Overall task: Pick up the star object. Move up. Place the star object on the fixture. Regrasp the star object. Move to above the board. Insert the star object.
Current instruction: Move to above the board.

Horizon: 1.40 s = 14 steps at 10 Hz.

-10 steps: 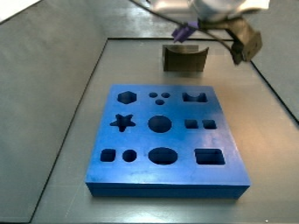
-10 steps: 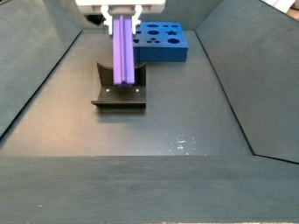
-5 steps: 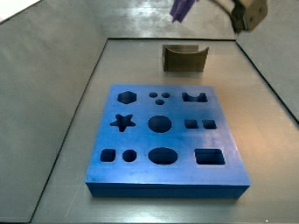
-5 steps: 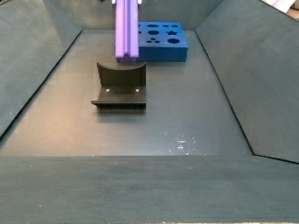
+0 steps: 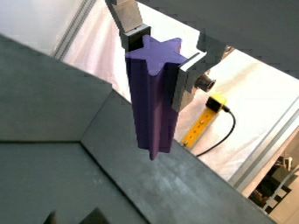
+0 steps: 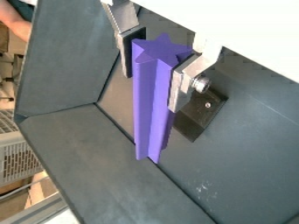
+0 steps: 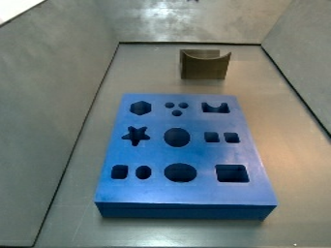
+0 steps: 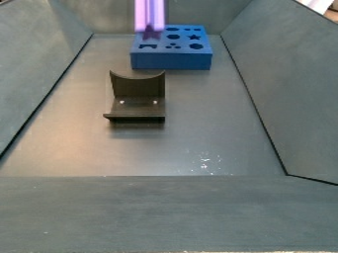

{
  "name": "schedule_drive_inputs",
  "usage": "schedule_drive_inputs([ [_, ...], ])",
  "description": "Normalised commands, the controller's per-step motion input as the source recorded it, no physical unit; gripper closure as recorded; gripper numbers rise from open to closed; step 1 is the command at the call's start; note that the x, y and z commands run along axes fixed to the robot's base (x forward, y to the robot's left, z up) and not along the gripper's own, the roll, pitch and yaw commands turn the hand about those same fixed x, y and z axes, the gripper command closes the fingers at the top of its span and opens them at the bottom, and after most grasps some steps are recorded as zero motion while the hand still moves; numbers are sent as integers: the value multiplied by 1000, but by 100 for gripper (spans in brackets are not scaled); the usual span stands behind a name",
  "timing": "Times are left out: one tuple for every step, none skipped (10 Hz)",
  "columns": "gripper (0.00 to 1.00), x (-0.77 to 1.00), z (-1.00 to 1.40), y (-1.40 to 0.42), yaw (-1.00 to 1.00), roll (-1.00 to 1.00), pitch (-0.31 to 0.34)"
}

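Star object [image 5: 152, 101] hangs tilted, clamped in my gripper [image 5: 158, 54]; next I carry it above the board [image 7: 185, 150].

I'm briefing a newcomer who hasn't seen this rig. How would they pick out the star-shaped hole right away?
Find the big blue board on the dark floor. The star-shaped hole sits by its long edge, between the hexagon hole and a small square hole; only it has five points. The pincer holds the purple star object high above.
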Motion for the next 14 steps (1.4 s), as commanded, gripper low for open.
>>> schedule_drive_inputs([
  [100,-166,996,43,-7,-93,28],
  [100,-118,761,28,-3,-83,30],
  [100,-85,584,21,-1,-77,35],
  [100,-60,405,14,1,-69,41],
  [100,-41,227,9,5,-66,56],
  [100,-432,-10,-1000,-54,-1000,41],
  [100,-432,-4,-1000,-51,-1000,29],
  [100,-457,0,-1000,-46,-1000,24],
  [100,-474,-12,-1000,-49,-1000,21],
  [100,-495,-4,-1000,-49,-1000,17],
  [100,-514,-1,-1000,-49,-1000,15],
  [100,-522,4,-906,-48,-1000,8],
  [100,-427,7,-690,-48,-1000,2],
  [100,-259,1,-309,-43,-1000,-7],
])
